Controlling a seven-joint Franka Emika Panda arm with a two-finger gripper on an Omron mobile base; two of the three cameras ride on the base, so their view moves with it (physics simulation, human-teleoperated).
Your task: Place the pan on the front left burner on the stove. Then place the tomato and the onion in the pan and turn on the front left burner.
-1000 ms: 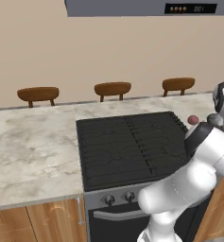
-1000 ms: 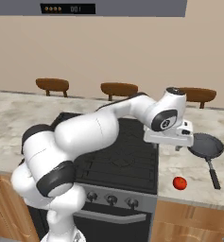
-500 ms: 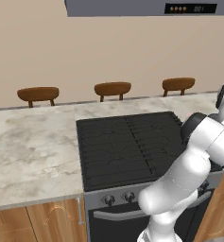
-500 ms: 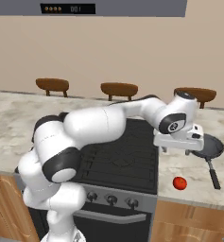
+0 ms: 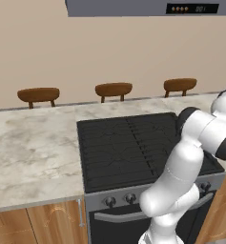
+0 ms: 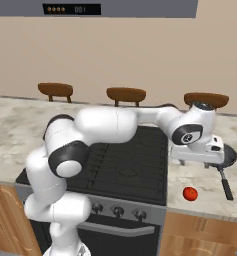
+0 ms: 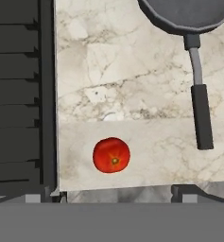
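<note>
The pan (image 6: 229,155) sits on the marble counter right of the stove (image 5: 133,147), its long handle (image 7: 201,111) pointing toward the counter's front edge. The glossy red tomato (image 6: 190,194) lies near that edge, between the stove and the handle; in the hand view the tomato (image 7: 111,155) shows just beyond my fingertips. My gripper (image 6: 206,163) hovers above the counter beside the pan, open and holding nothing, and the hand view shows the gripper (image 7: 116,193) with its tips wide apart. The front left burner (image 5: 107,167) is bare. The onion is out of view.
Round knobs (image 5: 119,200) line the stove's steel front above the oven handle. Marble counter (image 5: 33,157) stretches left of the stove. Three brown stools (image 5: 113,89) stand behind the counter. A range hood (image 6: 115,7) hangs overhead.
The arm has swung further right, carrying the hand from the stove's right edge out over the counter beside the pan. The gripper stayed open.
</note>
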